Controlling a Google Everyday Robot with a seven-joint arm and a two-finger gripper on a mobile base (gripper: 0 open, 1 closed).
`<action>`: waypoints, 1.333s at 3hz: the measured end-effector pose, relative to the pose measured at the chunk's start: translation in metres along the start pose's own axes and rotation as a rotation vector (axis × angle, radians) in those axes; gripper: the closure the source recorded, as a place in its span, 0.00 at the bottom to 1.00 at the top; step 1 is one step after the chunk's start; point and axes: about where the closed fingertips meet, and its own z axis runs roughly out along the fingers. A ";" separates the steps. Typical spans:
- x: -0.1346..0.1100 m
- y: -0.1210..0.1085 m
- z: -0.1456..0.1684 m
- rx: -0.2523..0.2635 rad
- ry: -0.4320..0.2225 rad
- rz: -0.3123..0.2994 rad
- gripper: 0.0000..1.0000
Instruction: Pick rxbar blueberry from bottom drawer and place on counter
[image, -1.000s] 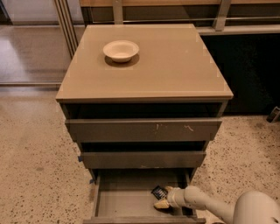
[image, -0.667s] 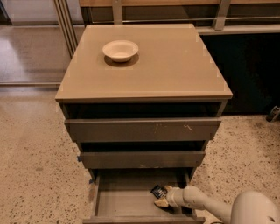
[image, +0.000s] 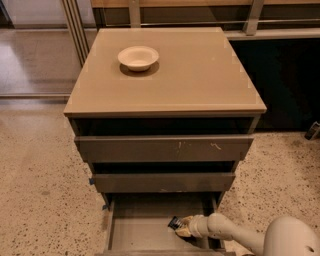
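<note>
The bottom drawer (image: 135, 235) is pulled out at the foot of the cabinet. My gripper (image: 180, 226) reaches into it from the right, low over the drawer floor near its right side. It is shut on the rxbar blueberry (image: 174, 222), a small dark navy bar that sticks out to the left of the tan fingers (image: 185, 230). The counter (image: 200, 75) is the tan top of the cabinet, well above the gripper.
A cream bowl (image: 138, 57) stands on the counter at the back left. Two narrower drawers (image: 165, 148) above the bottom one are slightly open and overhang it. My white arm (image: 235, 235) enters from the lower right. Speckled floor surrounds the cabinet.
My gripper has shifted slightly to the left inside the bottom drawer, and the dark bar moved with it. Nothing else has moved.
</note>
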 end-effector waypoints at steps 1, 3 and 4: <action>0.000 0.000 0.000 0.000 0.000 0.000 1.00; -0.034 0.038 -0.079 -0.088 0.059 -0.235 1.00; -0.061 0.081 -0.137 -0.185 0.121 -0.352 1.00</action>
